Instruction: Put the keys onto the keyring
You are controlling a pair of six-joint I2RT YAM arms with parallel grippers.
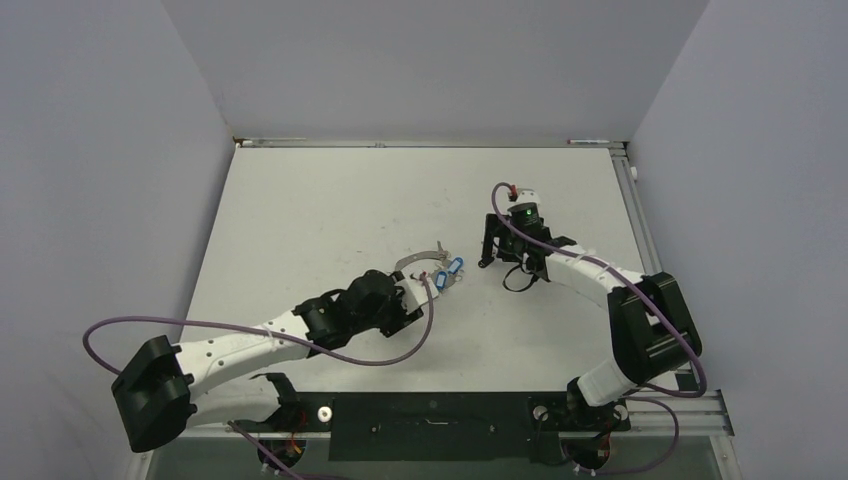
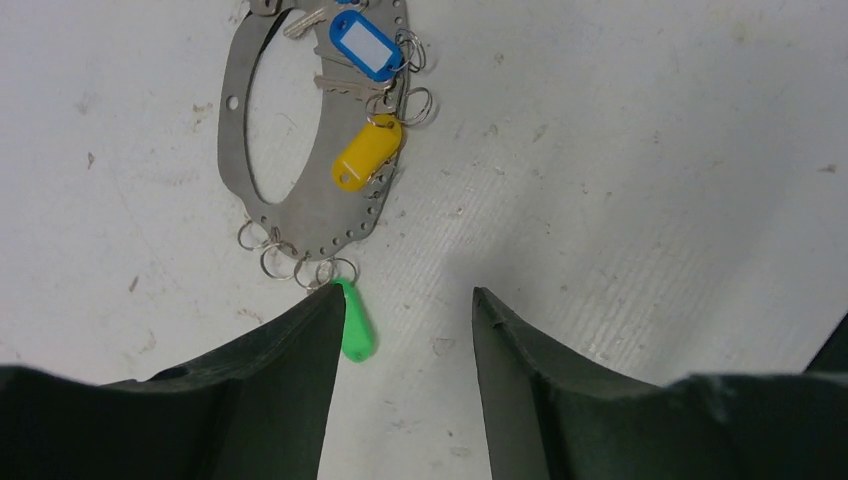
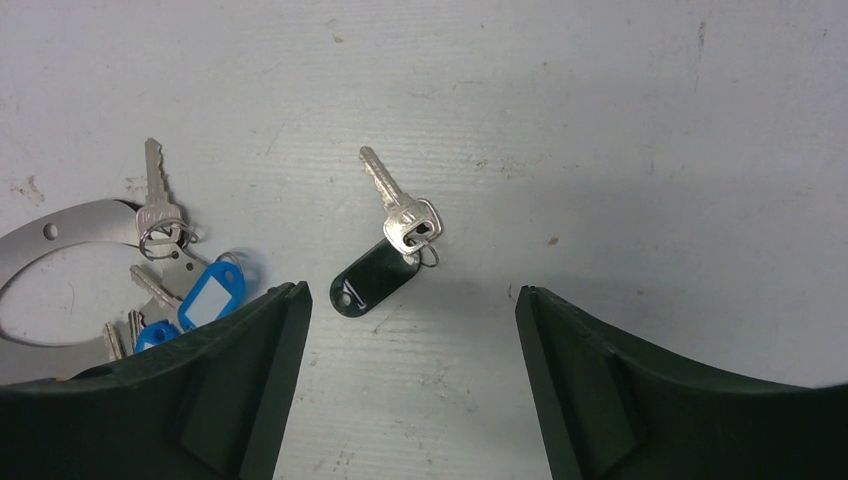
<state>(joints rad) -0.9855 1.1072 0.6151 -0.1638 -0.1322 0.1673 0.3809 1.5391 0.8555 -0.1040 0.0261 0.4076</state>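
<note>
The keyring (image 2: 300,215) is a flat grey metal oval with small holes along its rim, lying on the table (image 2: 650,150). Keys with a blue tag (image 2: 366,45) and a yellow tag (image 2: 366,152) rest on its right side. A green tag (image 2: 354,325) lies at its lower edge, on the table below the left fingers. My left gripper (image 2: 405,292) is open, holding nothing. A loose silver key (image 3: 400,205) with a black tag (image 3: 378,277) lies just ahead of my open right gripper (image 3: 412,290). Two blue tags (image 3: 210,298) lie beside the keyring (image 3: 60,225).
Several small empty split rings (image 2: 270,255) hang from the keyring's lower rim. In the top view both arms reach over the table, the left gripper (image 1: 420,292) at the keyring (image 1: 418,262). Grey walls close the table on three sides.
</note>
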